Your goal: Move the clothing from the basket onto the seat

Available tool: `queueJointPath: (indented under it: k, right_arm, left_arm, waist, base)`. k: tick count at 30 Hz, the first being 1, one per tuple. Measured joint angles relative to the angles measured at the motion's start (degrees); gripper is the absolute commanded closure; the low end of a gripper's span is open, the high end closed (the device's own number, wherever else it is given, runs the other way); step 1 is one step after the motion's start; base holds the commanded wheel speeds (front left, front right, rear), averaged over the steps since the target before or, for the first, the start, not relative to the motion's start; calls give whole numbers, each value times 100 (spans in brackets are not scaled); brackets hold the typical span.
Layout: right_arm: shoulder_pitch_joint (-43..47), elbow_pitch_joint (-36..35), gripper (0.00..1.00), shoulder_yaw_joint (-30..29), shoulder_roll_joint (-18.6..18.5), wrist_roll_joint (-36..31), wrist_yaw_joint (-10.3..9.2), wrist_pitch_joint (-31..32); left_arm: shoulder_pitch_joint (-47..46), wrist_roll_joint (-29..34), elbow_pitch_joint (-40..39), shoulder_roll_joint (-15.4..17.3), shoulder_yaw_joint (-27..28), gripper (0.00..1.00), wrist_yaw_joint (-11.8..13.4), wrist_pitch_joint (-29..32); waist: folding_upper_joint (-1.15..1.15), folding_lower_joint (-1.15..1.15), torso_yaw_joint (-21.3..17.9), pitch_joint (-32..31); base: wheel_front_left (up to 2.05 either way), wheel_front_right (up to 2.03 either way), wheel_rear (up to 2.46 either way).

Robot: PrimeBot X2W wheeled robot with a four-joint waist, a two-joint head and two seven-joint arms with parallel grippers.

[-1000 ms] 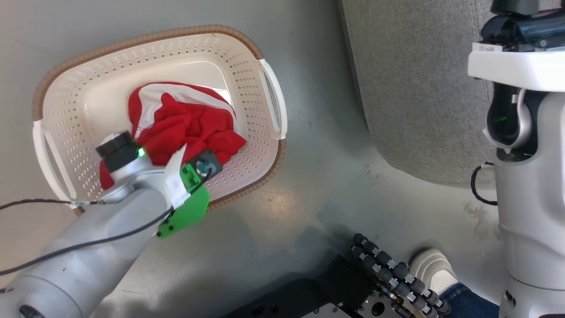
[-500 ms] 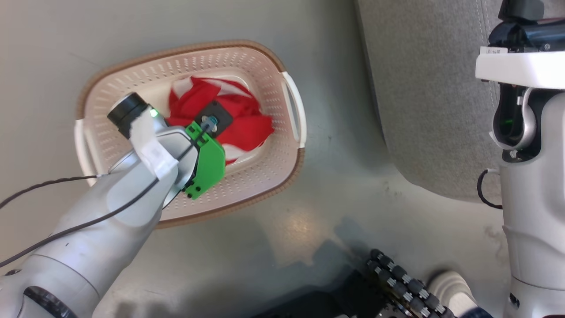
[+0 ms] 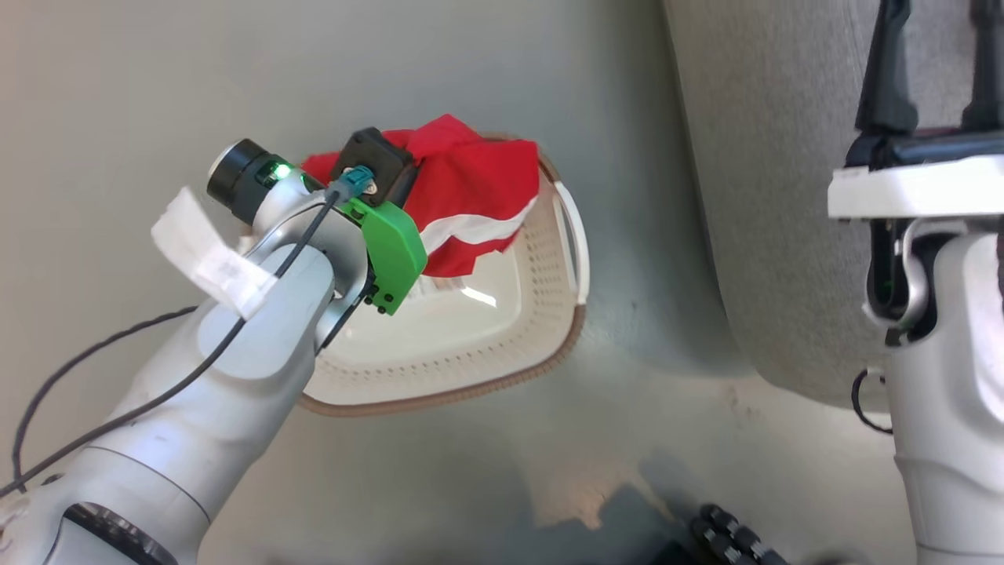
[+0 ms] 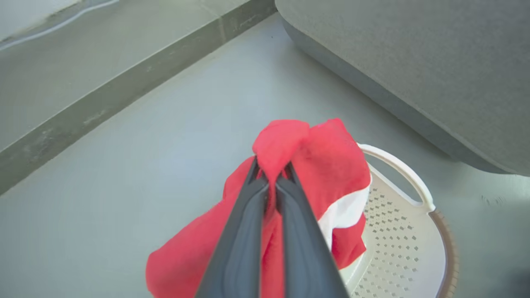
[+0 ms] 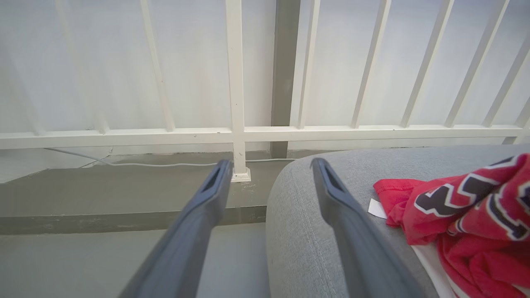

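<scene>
Well, the left pincer (image 4: 271, 176) has its two long dark fingers clamped together on a bunched fold of a soft red garment with a white stripe (image 4: 331, 174). The cloth hangs free from the grip, over the far end of the white perforated plastic basket with a brown woven-look rim (image 3: 439, 400). The part of the basket's bottom that shows has no cloth on it.

What matters next is the way across. The large grey fabric seat (image 3: 769, 196) lies to the right of the hanging garment, with a strip of grey floor (image 3: 627, 392) between basket and seat. Its rounded edge runs from near to far, so I reckon the left arm must carry its load rightward and over that edge before letting go.

The right pincer (image 5: 269, 165) is over the seat's corner, much nearer the seat than the left one, but its fingers stand well apart and hold nothing. Just to its right, a second red garment with black-and-white lettering (image 5: 468, 207) lies crumpled on the cushion. To my eye the job is about half done.
</scene>
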Motion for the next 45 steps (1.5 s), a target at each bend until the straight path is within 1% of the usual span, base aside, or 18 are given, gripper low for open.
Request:
queueJointPath:
  k: [3,5,11,12,16,19,20,23,31,36,42,45]
  right_arm:
    - [139,107,0,3,1,0,49,0]
    - [236,180,0,3,0,0,58,0]
    - [525,376,0,5,1,0,114,0]
    - [587,403,0,7,1,0,151,0]
    - [808,552,0,42,5,0,183,0]
    - [969,655,0,74,10,0,218,0]
    - [1064,715,0,101,10,0,258,0]
    - [1171,806,0,187,12,0,330,0]
    - [1446,1151,0,465,19,-85,563,0]
    - [1624,1424,0,789,26,-167,723,1]
    - [1779,1675,0,1194,53,-213,854,1]
    - [1779,1719,0,1388,65,-248,887,1]
  left_arm:
    - [63,-67,-21,-52,136,100,51,-205]
    - [144,-216,-35,-82,214,100,80,-324]
    - [329,-346,-34,-102,352,100,127,-567]
    - [350,-359,-33,-105,380,100,144,-581]
    - [409,-443,-33,-114,482,100,152,-646]
    - [488,-604,-34,-124,598,100,203,-682]
    - [553,-645,-33,-125,630,100,211,-701]
    - [655,-675,-32,-129,672,100,212,-705]
    - [901,-727,-33,-218,712,100,211,-755]
    - [973,-737,-34,-243,688,100,209,-756]
    - [1004,-755,-109,-250,684,100,208,-755]
    - [989,-770,-172,-275,690,100,209,-745]
  waist:
    - [0,0,113,-233]
    - [0,0,186,-392]
    - [0,0,390,-881]
    - [0,0,422,-966]
    - [0,0,542,-1300]
    - [0,0,624,-1551]
    - [0,0,675,-1720]
    - [0,-1,746,-1972]
    - [0,0,904,-2644]
    - [0,-1,978,-3062]
    - [0,-1,1030,-3557]
    - [0,-1,1042,-3754]
  base:
    - [0,0,0]
    - [0,0,0]
    - [0,0,0]
    - [0,0,0]
    - [0,0,0]
    - [0,0,0]
    - [0,0,0]
    - [0,0,0]
    - [0,0,0]
    - [0,0,0]
    - [0,0,0]
    - [0,0,0]
